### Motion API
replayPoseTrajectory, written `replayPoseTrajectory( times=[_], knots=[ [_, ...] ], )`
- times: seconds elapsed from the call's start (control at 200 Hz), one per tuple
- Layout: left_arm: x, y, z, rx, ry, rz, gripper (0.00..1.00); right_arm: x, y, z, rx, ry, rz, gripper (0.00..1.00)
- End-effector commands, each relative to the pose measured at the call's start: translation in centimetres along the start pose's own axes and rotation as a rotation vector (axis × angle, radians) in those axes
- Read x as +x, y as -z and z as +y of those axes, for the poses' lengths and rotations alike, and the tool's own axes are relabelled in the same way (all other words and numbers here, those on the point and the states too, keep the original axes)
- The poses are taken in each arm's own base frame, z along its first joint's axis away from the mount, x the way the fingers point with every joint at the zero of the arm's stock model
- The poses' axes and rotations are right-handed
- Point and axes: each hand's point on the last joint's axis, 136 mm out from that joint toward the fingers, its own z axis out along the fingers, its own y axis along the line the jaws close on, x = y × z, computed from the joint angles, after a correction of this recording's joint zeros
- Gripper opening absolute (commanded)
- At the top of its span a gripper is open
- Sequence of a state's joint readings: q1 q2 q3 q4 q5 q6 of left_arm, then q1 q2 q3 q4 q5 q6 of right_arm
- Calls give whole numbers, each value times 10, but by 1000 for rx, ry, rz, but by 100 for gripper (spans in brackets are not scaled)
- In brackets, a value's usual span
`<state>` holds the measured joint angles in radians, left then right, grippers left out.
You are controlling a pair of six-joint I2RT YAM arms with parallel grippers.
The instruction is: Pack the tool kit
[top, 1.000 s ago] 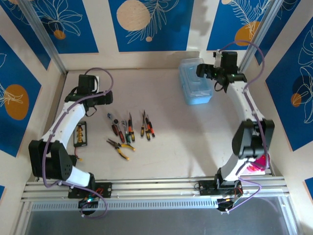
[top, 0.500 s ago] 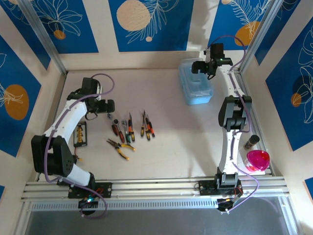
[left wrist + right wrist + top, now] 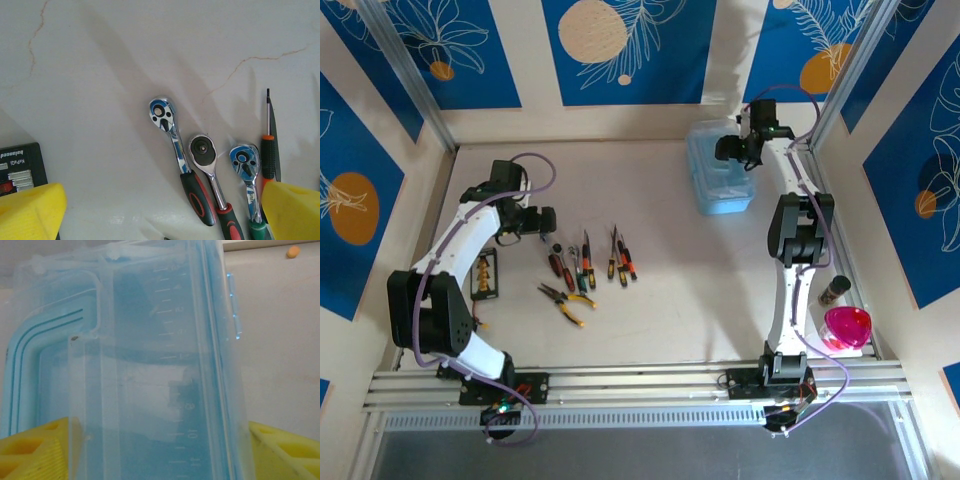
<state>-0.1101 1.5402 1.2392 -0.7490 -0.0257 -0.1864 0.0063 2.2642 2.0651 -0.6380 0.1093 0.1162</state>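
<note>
Three ratchets (image 3: pixel 202 150) and an orange-black screwdriver (image 3: pixel 268 150) are seen laid side by side on the table (image 3: pixel 100 75), between wide-spread yellow fingers (image 3: pixel 30 210).

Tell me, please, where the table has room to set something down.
Free: between the tool cluster and right arm; along the back wall left of the blue case. Crowded: around that cluster and the bit holder.

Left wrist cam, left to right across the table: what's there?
black bit holder → ratchet with black-and-red handle → black-headed ratchet with red handle → ratchet with green handle → orange-and-black screwdriver
</note>
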Motion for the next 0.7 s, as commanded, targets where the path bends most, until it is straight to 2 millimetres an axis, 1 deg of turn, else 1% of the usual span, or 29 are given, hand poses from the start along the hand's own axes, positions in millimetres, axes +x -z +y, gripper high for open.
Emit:
replayPoseTrajectory(
  times=[0.0, 0.075, 0.135, 0.2, 0.27, 0.37, 0.445, 0.53, 0.595, 0.695],
  knots=[
    [-3, 14, -8, 25, 1, -19, 100, 59, 7, 13, -39, -74, 154, 63],
    [-2, 15, -10, 18, -11, -23, 100, 78, 22, 20, -30, -85, 166, 61],
    [0, 15, -13, 20, -24, -22, 100, 98, 36, 24, -10, -96, 184, 60],
    [2, 14, -18, 27, -33, -19, 100, 124, 51, 30, 27, -115, 212, 60],
    [5, 12, -26, 43, -44, -18, 100, 151, 67, 43, 38, -132, 236, 60],
    [9, 10, -37, 65, -55, -21, 100, 189, 84, 62, 44, -157, 274, 60],
    [13, 9, -46, 81, -69, -21, 100, 217, 92, 74, 19, -187, 303, 60],
    [17, 9, -53, 92, -89, -19, 100, 241, 99, 87, -37, -226, 320, 59],
    [19, 9, -58, 98, -100, -16, 100, 255, 104, 95, -90, -249, 323, 59],
    [21, 9, -62, 107, -109, -18, 100, 273, 106, 98, -150, -282, 327, 58]
  ],
)
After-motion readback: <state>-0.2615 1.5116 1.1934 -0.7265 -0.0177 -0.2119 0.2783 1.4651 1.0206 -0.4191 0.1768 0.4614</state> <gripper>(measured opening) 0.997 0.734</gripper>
